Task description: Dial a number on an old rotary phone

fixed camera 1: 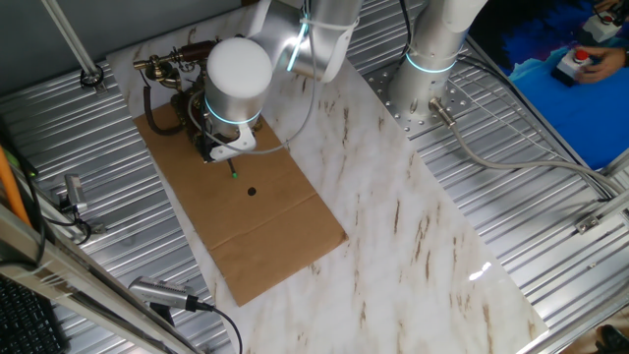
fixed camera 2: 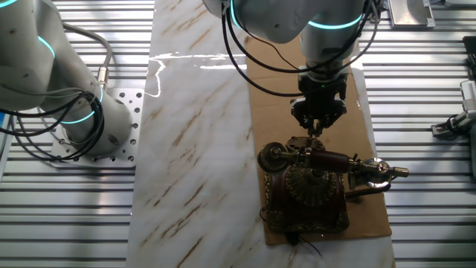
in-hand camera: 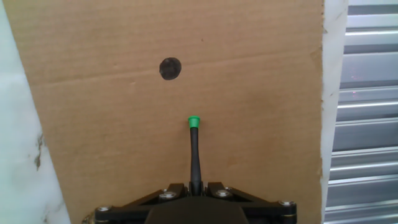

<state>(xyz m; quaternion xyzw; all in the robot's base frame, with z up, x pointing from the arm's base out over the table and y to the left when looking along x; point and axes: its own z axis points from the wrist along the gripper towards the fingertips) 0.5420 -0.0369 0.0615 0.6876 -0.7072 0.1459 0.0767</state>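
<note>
Claw (fixed camera 2: 317,126) clamped on green-tipped stick (in-hand camera: 194,149) — just beside old rotary phone (fixed camera 2: 309,186)

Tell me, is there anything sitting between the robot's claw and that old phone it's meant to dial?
Nothing visible does. The gripper, shut on a thin green-tipped stick, hangs over bare cardboard just beside the old rotary phone. Only a dark spot marks the cardboard, and it lies on the side away from the phone.

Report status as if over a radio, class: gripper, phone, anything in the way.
Gripper shut on green-tipped stick, over bare cardboard beside the rotary phone. Handset on cradle, dial untouched. Nothing in the way; dark spot on the cardboard.
</note>
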